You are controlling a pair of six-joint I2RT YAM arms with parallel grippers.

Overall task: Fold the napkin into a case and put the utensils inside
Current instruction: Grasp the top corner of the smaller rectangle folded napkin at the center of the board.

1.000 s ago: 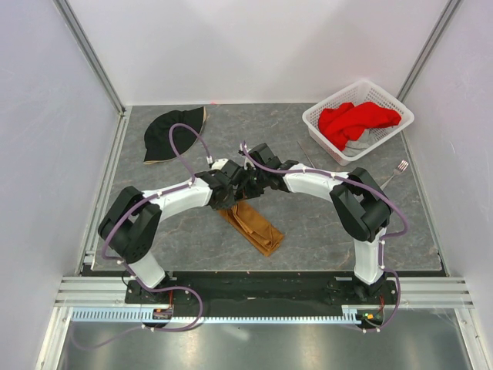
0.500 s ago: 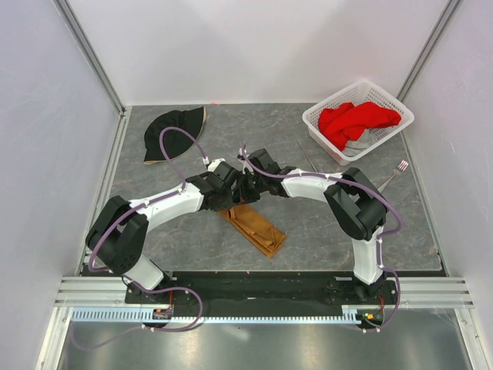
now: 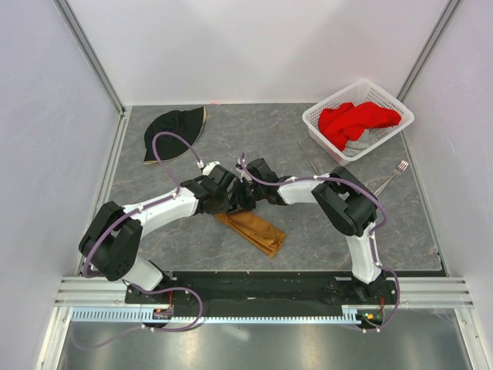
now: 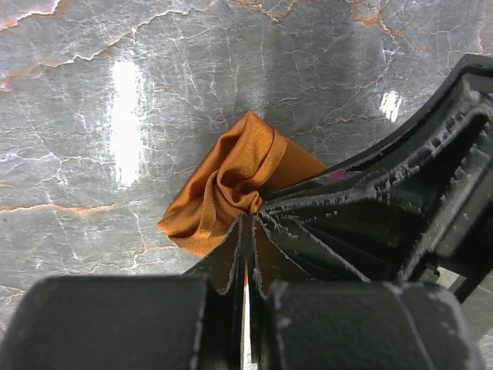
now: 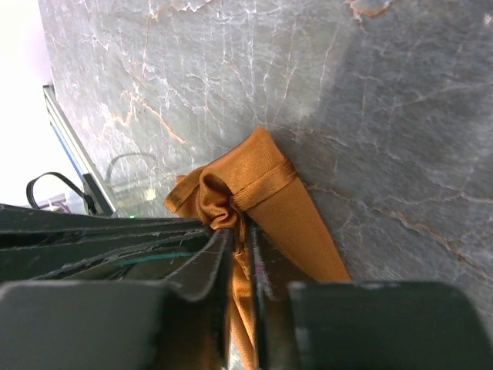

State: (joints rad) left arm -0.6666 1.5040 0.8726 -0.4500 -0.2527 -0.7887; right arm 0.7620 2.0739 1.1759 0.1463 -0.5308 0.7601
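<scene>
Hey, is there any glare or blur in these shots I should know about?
Left wrist view: bright glare patches on the table, napkin sharp, left fingers blurred up close. Right wrist view: right fingers blurred too, top-left corner washed out white. Top view: even light, only soft shadows under the arms.

napkin (image 3: 250, 227): table (image 3: 323, 223) centre-front | hat (image 3: 173, 132): rear left | basket (image 3: 358, 119): rear right | fork (image 3: 394, 174): right
</scene>
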